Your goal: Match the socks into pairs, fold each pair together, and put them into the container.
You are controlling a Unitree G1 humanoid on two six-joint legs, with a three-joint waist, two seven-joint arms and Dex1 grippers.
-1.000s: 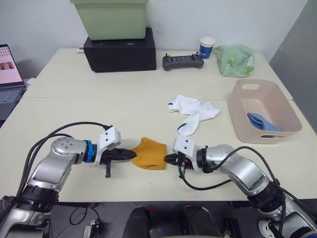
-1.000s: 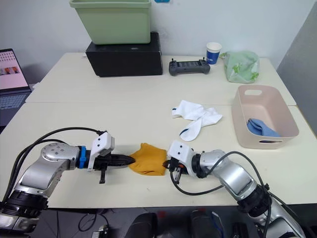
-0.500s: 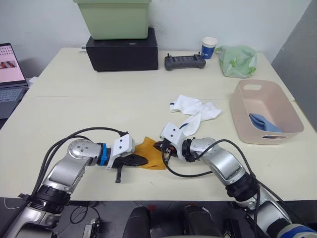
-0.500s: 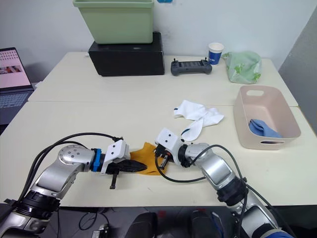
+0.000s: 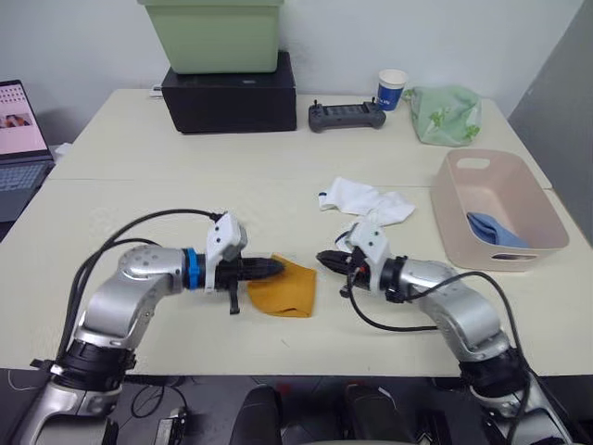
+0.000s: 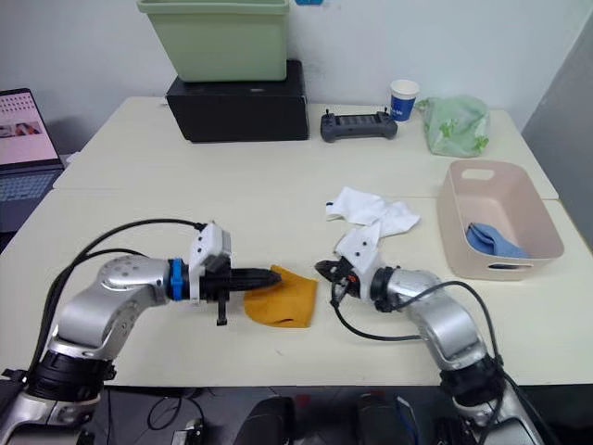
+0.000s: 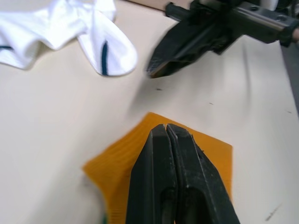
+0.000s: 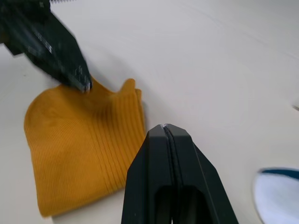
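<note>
A folded mustard-orange sock bundle [image 5: 284,289] lies flat near the table's front edge. My left gripper [image 5: 275,269] is shut, and its tips hang over the bundle's far left corner [image 7: 210,149]. My right gripper [image 5: 322,257] is shut and holds nothing, a short way to the right of the orange bundle [image 8: 79,140] and clear of it. Two white socks [image 5: 367,200] with dark marks lie crumpled behind it. The pale pink container [image 5: 519,248] stands at the right with a light blue sock [image 5: 486,227] inside.
At the back stand a green bin [image 5: 211,35] on a black box [image 5: 227,93], a controller [image 5: 345,115], a paper cup [image 5: 390,88] and a pale green cloth bag [image 5: 443,113]. A laptop [image 5: 17,125] sits at the far left.
My right gripper has drawn back to the right, off the orange bundle. My left gripper has shifted from the bundle's near side to its far left corner. The bundle now lies flatter.
</note>
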